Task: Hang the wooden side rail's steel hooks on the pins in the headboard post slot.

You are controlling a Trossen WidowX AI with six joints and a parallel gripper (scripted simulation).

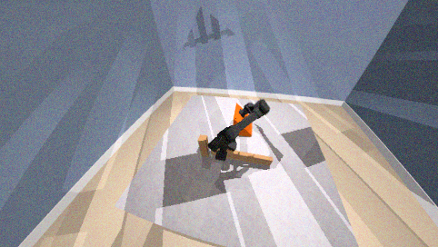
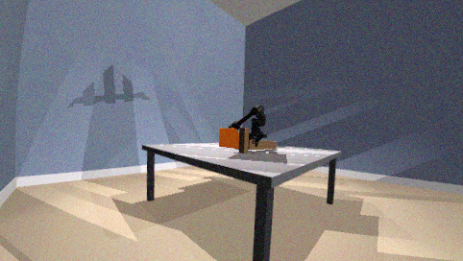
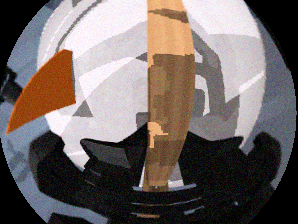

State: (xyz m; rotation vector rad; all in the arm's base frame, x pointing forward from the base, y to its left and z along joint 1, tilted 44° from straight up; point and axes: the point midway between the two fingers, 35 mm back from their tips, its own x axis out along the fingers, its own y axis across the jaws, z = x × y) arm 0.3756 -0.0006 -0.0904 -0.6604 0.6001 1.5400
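Observation:
The wooden side rail runs from beside the post to the right in the top view, its far end low at the table. The upright headboard post stands at the rail's left end in the top view. My gripper is shut on the rail close to the post, with a finger on each side of it. The hooks, the pins and the slot cannot be made out. Whether the hooks sit on the pins or stand apart from them cannot be told.
An orange block stands on the table behind the rail, near the arm's base in the top view. The arm reaches past it to the rail. Shadows cross the table.

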